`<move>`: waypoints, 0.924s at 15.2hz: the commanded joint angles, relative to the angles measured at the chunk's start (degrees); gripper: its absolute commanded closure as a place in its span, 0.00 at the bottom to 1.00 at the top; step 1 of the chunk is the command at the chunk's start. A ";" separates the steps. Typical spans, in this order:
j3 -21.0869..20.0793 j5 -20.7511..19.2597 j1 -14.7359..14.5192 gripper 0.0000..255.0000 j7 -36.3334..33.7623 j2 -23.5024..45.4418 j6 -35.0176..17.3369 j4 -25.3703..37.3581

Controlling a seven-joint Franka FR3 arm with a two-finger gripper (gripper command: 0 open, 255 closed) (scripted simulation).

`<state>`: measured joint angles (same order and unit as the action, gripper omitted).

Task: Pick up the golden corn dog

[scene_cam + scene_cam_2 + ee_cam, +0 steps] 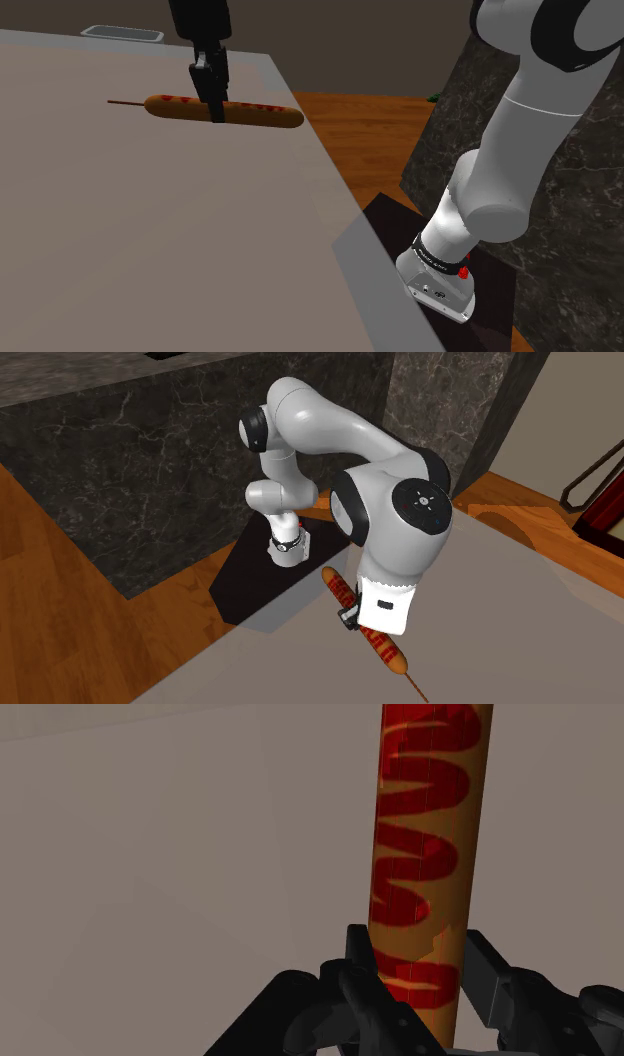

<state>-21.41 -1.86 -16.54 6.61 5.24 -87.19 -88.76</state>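
Corn dog (255, 115): laid flat on the table (150, 230), crossed by the gripper (213, 106) near mid-length, a little toward the stick (125, 102) end.
Gripper: narrowed to the corn dog's width. In the wrist view a finger (360, 962) is seen against each side, so the corn dog is judged clasped, though not yet lifted.
Slip risk: the body is round and looks smooth, so it could be squeezed out from between the fingers if it is clasped above its widest line.
Tilt risk: more of the length is seen on the side of the gripper away from the stick, so that end may droop and turn in the hold once raised.
Drag risk: the corn dog rests on the table under the gripper, so it could be rolled loose by a sideways pull made before a clear rise.
Shape: long cylinder with rounded ends, with a thin dark stick projecting from one end.
Surface: golden-brown coating, with a red zigzag drawn along the top.
Table: plain grey, matte, flat.
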 commanded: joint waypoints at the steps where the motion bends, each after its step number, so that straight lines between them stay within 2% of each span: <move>1: -0.01 0.01 0.00 1.00 0.00 -0.01 -0.07 -0.10; 8: 0.00 0.00 0.00 1.00 0.01 0.04 -0.09 -0.07; 14: -0.18 -0.46 -0.34 1.00 -0.29 1.35 4.99 6.23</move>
<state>-21.54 -2.21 -16.79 6.42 6.28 -83.09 -83.72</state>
